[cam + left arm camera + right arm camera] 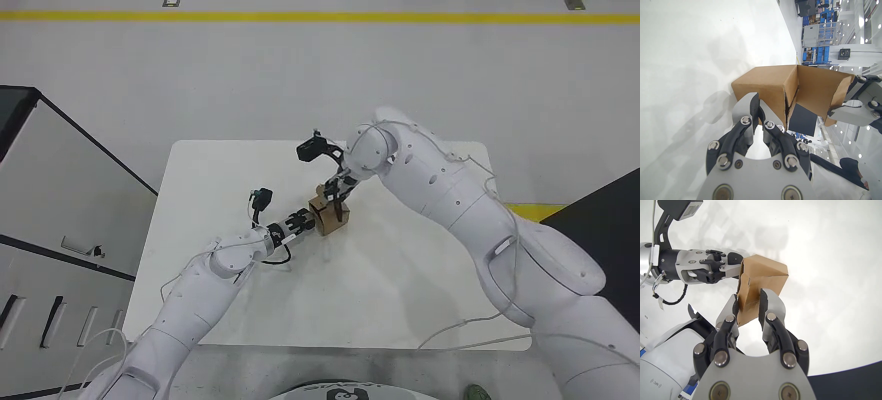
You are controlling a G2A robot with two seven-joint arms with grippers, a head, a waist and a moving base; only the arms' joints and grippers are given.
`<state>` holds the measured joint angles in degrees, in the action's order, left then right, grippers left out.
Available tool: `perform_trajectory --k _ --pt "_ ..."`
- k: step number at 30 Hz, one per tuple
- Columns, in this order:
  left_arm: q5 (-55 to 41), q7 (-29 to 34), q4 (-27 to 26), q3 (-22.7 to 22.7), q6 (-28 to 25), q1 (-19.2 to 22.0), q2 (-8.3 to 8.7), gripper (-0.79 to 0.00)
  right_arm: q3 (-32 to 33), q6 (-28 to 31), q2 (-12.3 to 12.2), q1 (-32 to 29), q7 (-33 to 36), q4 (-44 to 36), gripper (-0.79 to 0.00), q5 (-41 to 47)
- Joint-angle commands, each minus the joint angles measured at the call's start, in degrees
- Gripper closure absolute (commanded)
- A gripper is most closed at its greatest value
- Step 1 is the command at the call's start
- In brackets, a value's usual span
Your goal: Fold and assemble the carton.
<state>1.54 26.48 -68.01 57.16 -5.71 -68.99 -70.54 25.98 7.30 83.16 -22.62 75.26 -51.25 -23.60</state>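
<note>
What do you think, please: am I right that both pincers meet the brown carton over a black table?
Nearly: the table is white, not black, as the top view shows. The left pincer and right pincer do both meet the brown carton.

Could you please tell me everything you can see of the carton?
The carton is a brown corrugated-cardboard box, partly folded, with one end open and its flaps loose, one of them bent with ragged edges. It sits near the middle of the white table. The left gripper is shut against one side; the right gripper is at the bent flap.
</note>
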Motion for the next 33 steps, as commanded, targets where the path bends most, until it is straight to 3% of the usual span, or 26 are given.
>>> perform_trajectory --k 1,5,10,12,29,33 --pt "0.0 0.0 0.0 0.0 0.0 0.0 0.0 0.0 -0.3 -0.1 0.4 0.1 0.3 0.7 -0.249 0.0" --pt "0.0 0.0 0.0 0.0 0.0 0.0 0.0 0.0 -1.1 0.0 1.4 0.5 0.9 1.9 -0.265 0.0" --pt "0.0 0.0 0.0 0.0 0.0 0.0 0.0 0.0 -1.8 -0.4 2.5 0.9 1.2 3.0 -0.246 -0.5" --pt "0.0 0.0 0.0 0.0 0.0 0.0 0.0 0.0 -2.1 -0.5 2.9 1.0 1.2 3.3 -0.203 -0.7" --pt "0.0 0.0 0.0 0.0 0.0 0.0 0.0 0.0 -5.2 -3.4 6.8 1.8 0.5 6.2 -0.166 -6.1" --pt "0.0 0.0 0.0 0.0 0.0 0.0 0.0 0.0 -5.5 -4.2 7.6 2.0 0.5 6.7 -0.234 -7.1"
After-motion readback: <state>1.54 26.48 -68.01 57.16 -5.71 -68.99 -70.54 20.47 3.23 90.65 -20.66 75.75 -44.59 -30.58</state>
